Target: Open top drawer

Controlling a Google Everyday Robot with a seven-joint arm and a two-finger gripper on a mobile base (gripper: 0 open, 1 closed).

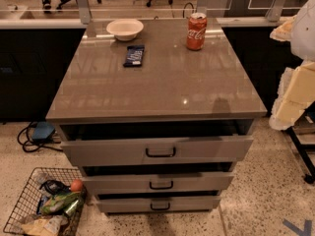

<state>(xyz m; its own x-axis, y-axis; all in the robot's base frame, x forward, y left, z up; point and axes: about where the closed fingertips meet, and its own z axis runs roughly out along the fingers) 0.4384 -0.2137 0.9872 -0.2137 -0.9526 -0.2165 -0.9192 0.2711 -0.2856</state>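
Observation:
The top drawer (98,151) is the widest grey front, just under the counter top (162,82), with a black loop handle (160,152) at its middle. Its front stands a little forward of the cabinet, with a dark gap above it. My gripper (291,98) shows as pale cream and white parts at the right edge of the view. It is beside the cabinet's right corner, well away from the handle, and touches nothing.
Two narrower drawers (157,183) (160,204) sit below. A white bowl (124,28), a dark snack bar (134,55) and a red soda can (196,31) stand on the counter. A wire basket (42,205) of items sits on the floor at left, with cables (34,134) behind it.

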